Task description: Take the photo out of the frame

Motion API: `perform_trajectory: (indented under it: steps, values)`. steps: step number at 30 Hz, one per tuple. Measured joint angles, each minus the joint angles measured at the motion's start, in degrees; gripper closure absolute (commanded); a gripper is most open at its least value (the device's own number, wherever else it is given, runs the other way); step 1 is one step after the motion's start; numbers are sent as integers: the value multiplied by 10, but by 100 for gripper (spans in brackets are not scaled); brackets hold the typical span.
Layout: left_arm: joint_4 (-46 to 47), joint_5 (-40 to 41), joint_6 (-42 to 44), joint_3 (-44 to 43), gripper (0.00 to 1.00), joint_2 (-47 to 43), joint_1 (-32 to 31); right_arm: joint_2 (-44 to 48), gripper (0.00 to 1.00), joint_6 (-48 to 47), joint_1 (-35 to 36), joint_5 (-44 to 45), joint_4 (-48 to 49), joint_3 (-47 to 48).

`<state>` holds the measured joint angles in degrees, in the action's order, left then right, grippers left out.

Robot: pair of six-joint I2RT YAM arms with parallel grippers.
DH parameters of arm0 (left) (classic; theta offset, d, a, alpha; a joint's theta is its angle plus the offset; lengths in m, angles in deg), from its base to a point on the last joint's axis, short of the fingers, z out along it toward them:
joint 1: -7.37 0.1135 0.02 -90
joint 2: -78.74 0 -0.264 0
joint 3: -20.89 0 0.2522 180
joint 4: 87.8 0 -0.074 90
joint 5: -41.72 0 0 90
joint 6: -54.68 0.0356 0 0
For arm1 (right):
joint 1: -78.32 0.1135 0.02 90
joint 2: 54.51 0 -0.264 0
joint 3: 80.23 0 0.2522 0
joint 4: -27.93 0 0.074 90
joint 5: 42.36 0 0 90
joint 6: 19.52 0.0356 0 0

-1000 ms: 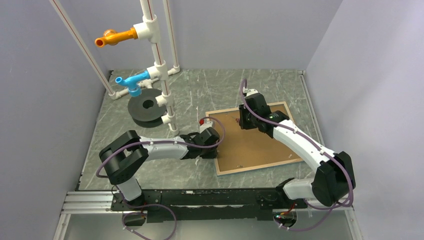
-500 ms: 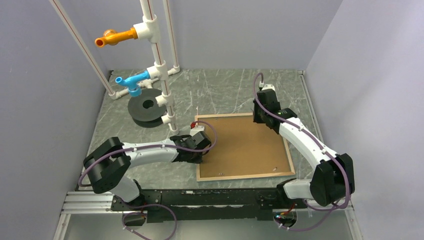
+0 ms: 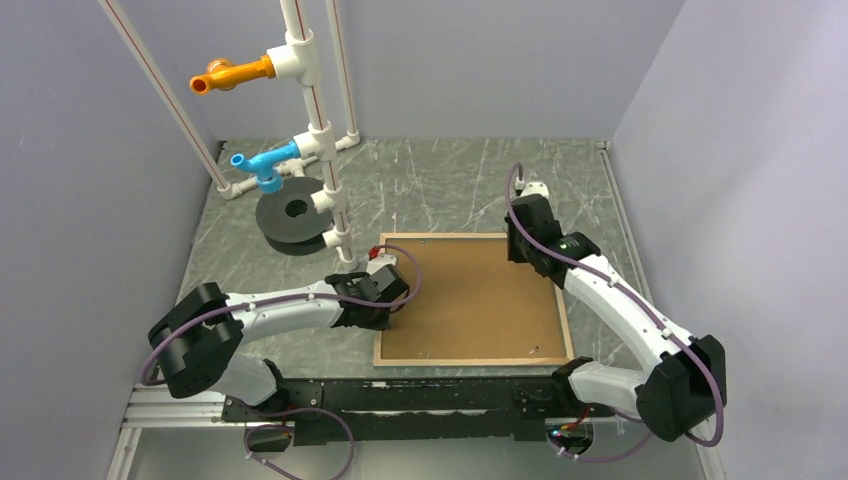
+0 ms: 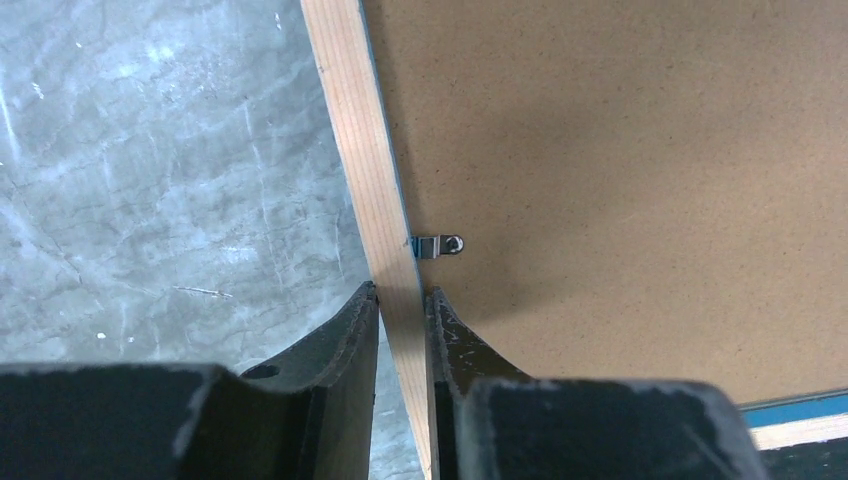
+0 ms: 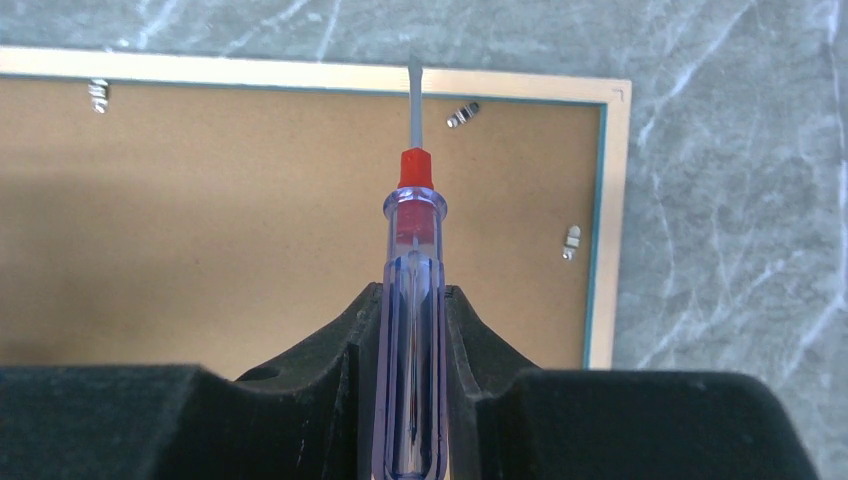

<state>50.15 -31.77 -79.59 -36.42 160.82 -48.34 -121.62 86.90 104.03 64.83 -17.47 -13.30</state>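
**A:** From above, where's the frame (image 3: pixel 470 361)?
**B:** Face down mid-table with the backing board (image 3: pixel 470 295) up, so the photo is hidden beneath. The left gripper (image 3: pixel 392 300) is at its left rim and the right gripper (image 3: pixel 518 248) is over the far right corner. Table (image 3: pixel 440 190) shows on every side.
**A:** Left wrist?
**B:** Jaws pinch the wooden rim, side clip (image 4: pixel 437 245) just ahead.
**A:** Right wrist?
**B:** Clamped on a screwdriver (image 5: pixel 413 240), its blade pointing along the board to the far rim. The far clip (image 5: pixel 462 114) is just right of the tip and is likely next.

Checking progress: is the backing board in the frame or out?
In. The backing board lies inside the frame, with a metal clip reaching over its edge.
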Motion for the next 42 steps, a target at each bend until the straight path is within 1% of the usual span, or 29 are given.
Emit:
perform_trajectory:
  steps: [6,12,18,26,36,42]
  values:
    - [9,-3,-16,9,100,-7,12,-6,100,12,10,49,-65,1]
    - [19,-14,-33,19,100,-15,22,-11,100,16,10,53,-88,1]
    - [21,-17,-35,19,100,-15,24,-31,100,16,16,42,-82,1]
    - [25,-18,-35,22,100,-17,25,-60,100,11,28,35,-50,1]
    - [26,-19,-35,22,100,-17,26,-87,100,10,34,77,-48,15]
    - [26,-19,-35,23,100,-17,26,-93,100,9,35,84,-48,16]
